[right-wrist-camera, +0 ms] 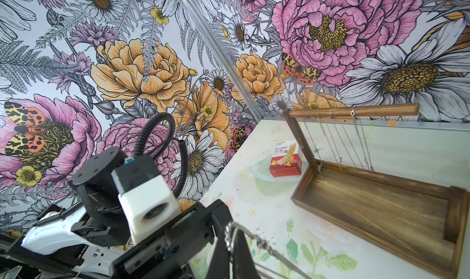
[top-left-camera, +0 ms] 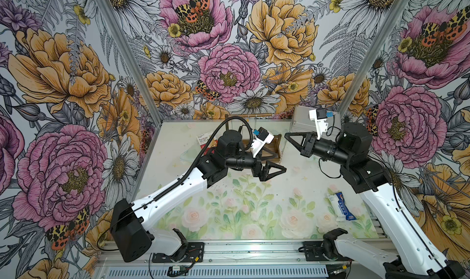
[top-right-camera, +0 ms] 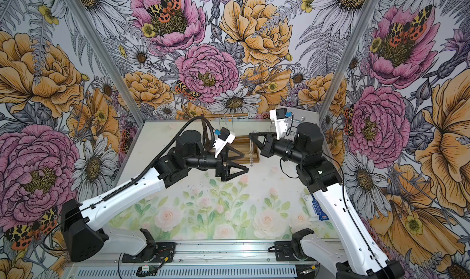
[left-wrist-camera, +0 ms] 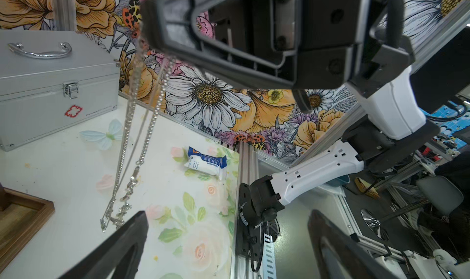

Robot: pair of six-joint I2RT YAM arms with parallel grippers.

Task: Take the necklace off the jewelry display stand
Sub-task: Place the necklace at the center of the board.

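My right gripper (right-wrist-camera: 230, 235) is shut on the silver necklace (right-wrist-camera: 256, 238). The chain drapes over its closed tips. In the left wrist view the necklace (left-wrist-camera: 127, 142) hangs in long loops from the right gripper (left-wrist-camera: 150, 18), its lower end well above the table, beside the tray corner of the jewelry display stand (left-wrist-camera: 23, 214). The brown wooden stand (right-wrist-camera: 381, 209) stands at the back of the table, and other thin chains (right-wrist-camera: 356, 137) hang from its top rod. My left gripper (left-wrist-camera: 229, 212) is open and empty, close to the hanging chain. Both top views show the grippers (top-left-camera: 287, 135) (top-right-camera: 243, 162) facing each other by the stand (top-right-camera: 244, 150).
A silver metal case (left-wrist-camera: 50, 86) with a handle sits at the back right (top-left-camera: 302, 122). A red bandage box (right-wrist-camera: 286, 160) lies left of the stand. A white and blue packet (top-left-camera: 342, 206) lies near the right arm's base.
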